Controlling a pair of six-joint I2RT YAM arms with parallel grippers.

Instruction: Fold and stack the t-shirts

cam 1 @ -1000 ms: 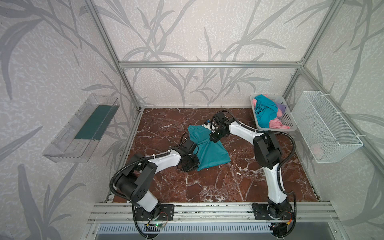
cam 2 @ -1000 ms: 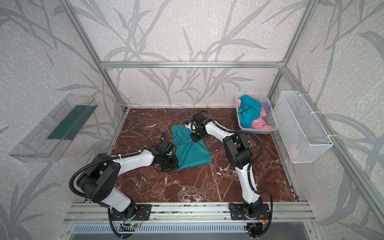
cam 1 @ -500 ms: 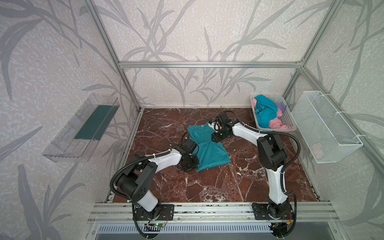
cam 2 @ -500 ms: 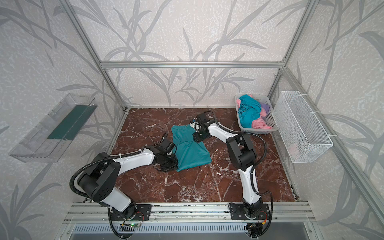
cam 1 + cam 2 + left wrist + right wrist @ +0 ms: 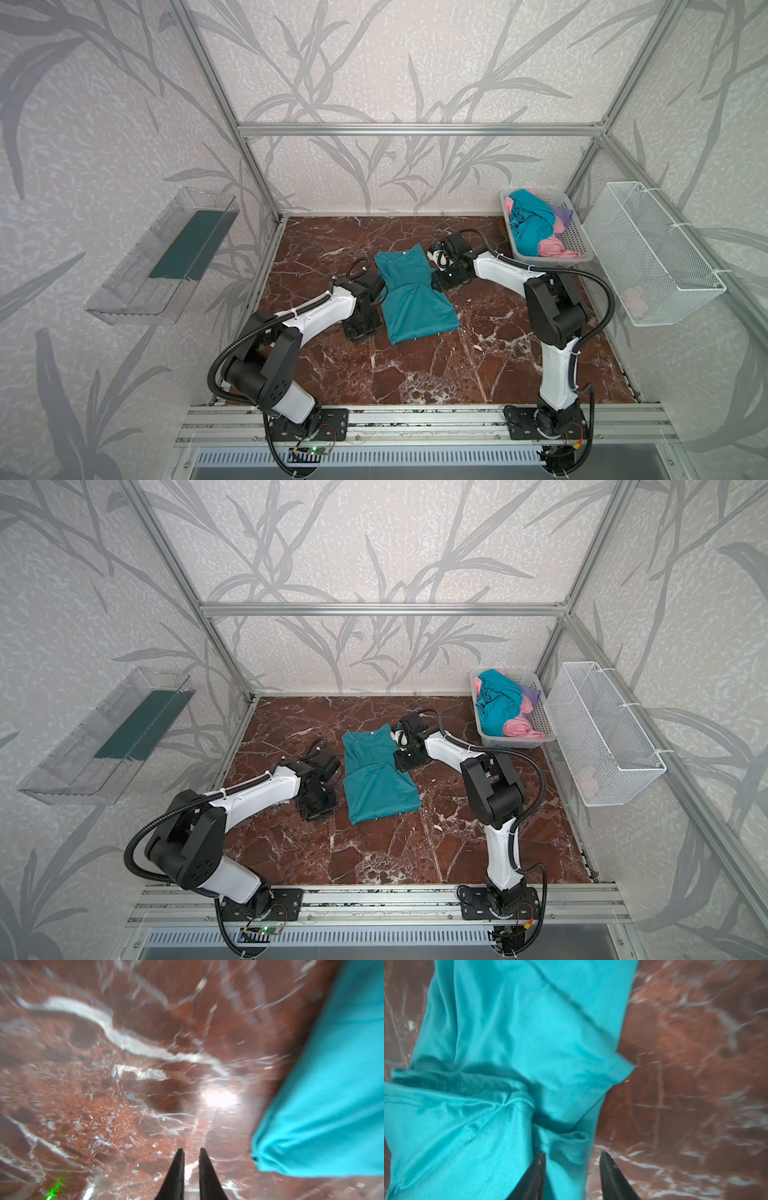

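A teal t-shirt [image 5: 415, 299] [image 5: 378, 783] lies folded lengthwise on the marble floor, collar toward the back wall. My right gripper [image 5: 436, 282] [image 5: 401, 762] sits low at its right edge, near a folded-in sleeve. In the right wrist view it [image 5: 572, 1154] is open, its fingers straddling the cloth edge [image 5: 566, 1147] without pinching it. My left gripper [image 5: 361, 328] [image 5: 316, 808] rests just left of the shirt. Its fingers [image 5: 191, 1150] stand a narrow gap apart over bare floor, holding nothing. More t-shirts, teal [image 5: 530, 224], pink [image 5: 555, 249] and lilac [image 5: 563, 214], are heaped in the basket.
The grey perforated basket [image 5: 582, 257] [image 5: 540, 733] stands at the back right corner. A white wire basket [image 5: 656, 257] hangs on the right wall and a clear tray [image 5: 166, 257] on the left wall. Aluminium frame posts border the floor.
My right gripper has opened and let go of the shirt's upper right part, which now lies flat, and it has drawn back a little to the right. The left arm has moved a little to the left and up.
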